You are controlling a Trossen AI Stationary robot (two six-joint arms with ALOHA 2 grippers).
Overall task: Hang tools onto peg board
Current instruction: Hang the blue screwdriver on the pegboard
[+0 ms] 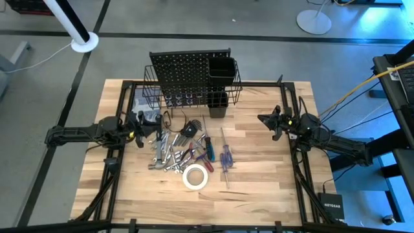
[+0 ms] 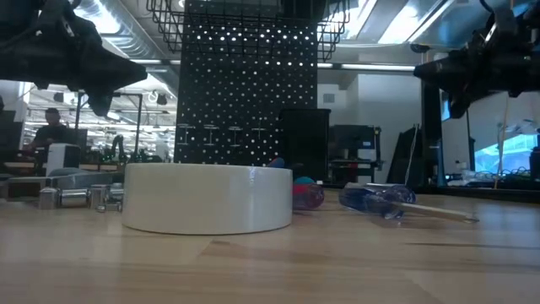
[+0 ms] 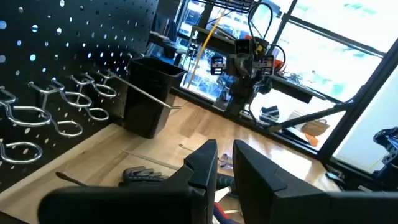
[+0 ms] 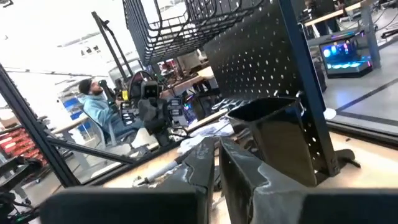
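The black peg board [image 1: 184, 74] stands upright at the table's far edge, with a wire basket [image 1: 152, 90], two black cups [image 1: 221, 68] and metal hooks [image 3: 62, 106] on it. The tools lie flat on the wood in front of it: silver wrenches and pliers [image 1: 165, 150], red and blue screwdrivers [image 1: 225, 157] and a white tape roll [image 1: 195, 177] nearest the front. My left gripper [image 1: 140, 125] hovers level at the table's left, part open and empty, left of the pile. My right gripper [image 1: 264, 120] hovers level at the right, shut and empty.
Black frame rails [image 1: 294, 162] run along both sides of the table. A small black box [image 1: 332, 208] sits at the near right corner. Bare wood lies right of the screwdrivers and near the front edge. A person [image 4: 93, 102] sits in the room beyond the table.
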